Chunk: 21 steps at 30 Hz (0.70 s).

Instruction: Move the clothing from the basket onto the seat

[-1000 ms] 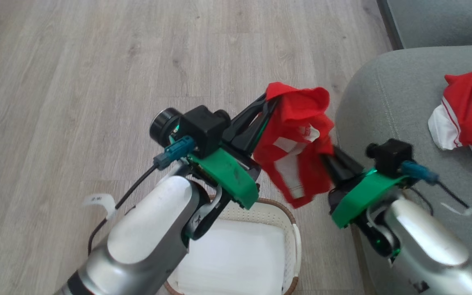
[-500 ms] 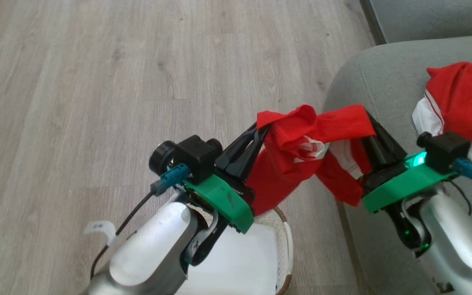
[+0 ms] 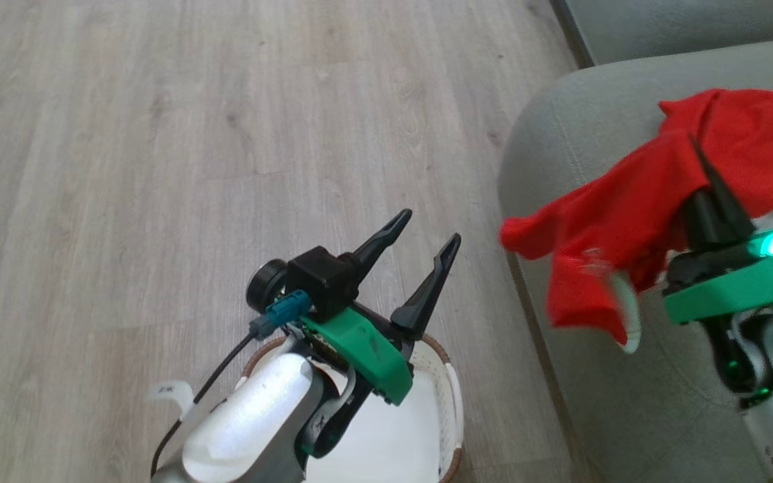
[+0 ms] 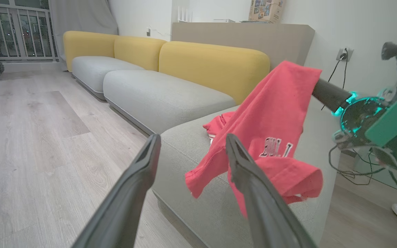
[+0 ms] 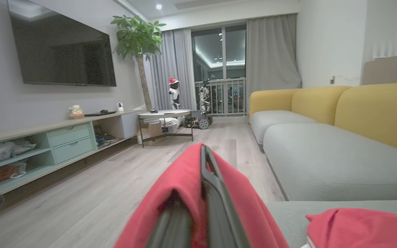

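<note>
The left fingers (image 3: 383, 235) stand spread wide apart with nothing between them, raised over the far rim of the basket (image 3: 450, 389), which sits on the wooden floor (image 3: 158, 168) just beside the seat (image 3: 561, 154). The right fingers (image 3: 712, 201) are pressed together, pinching a red garment (image 3: 601, 228) with dark lettering. It drapes down from them over the seat's rounded corner, one loose end reaching the cushion's outer edge. Whether its lower hem touches the fabric cannot be told. A second red garment (image 3: 762, 134) lies crumpled on the seat, further in from that corner, just behind the held one.
</note>
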### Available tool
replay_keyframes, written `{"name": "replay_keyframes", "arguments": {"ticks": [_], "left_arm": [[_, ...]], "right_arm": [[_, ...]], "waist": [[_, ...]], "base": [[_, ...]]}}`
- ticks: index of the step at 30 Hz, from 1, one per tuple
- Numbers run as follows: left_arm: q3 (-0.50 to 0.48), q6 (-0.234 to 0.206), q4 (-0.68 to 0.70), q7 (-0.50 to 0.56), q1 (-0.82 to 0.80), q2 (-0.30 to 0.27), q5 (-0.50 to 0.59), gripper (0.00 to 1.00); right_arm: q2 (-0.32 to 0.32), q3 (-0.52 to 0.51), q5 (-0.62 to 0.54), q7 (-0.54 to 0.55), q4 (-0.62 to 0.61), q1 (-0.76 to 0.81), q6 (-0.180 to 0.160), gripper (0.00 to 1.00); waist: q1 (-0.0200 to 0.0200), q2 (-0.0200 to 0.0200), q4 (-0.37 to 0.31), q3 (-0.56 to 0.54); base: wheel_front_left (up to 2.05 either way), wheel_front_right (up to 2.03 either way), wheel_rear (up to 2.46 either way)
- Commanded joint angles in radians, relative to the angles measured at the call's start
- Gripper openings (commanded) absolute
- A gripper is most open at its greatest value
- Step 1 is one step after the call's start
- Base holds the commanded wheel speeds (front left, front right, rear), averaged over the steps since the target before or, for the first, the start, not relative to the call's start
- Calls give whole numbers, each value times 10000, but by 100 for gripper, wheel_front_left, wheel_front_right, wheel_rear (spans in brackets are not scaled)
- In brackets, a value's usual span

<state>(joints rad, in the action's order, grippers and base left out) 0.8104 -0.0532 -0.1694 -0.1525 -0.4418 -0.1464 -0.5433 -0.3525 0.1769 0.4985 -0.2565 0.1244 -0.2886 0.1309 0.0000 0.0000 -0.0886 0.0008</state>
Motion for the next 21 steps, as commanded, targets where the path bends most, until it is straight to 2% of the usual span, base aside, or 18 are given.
{"name": "replay_keyframes", "arguments": {"ticks": [1,12,21], "left_arm": [[-307,-37,263,-85,-352,-127,-41,100],[-284,-142,68,-213,-420,-162,15,100],[-279,-141,-172,-371,-571,-184,66,100]], "right_arm": [[-201,-29,-102,-53,-459,-132,-2,0],[-722,-471,-99,-53,-1144,308,-2,0],[-763,-631,-105,-53,-1366,440,-2,0]], "waist": [[0,0,-151,8],[0,0,-1383,212],[0,0,-2406,384]], "base": [[0,0,0],[0,0,0],[0,0,0]]}}
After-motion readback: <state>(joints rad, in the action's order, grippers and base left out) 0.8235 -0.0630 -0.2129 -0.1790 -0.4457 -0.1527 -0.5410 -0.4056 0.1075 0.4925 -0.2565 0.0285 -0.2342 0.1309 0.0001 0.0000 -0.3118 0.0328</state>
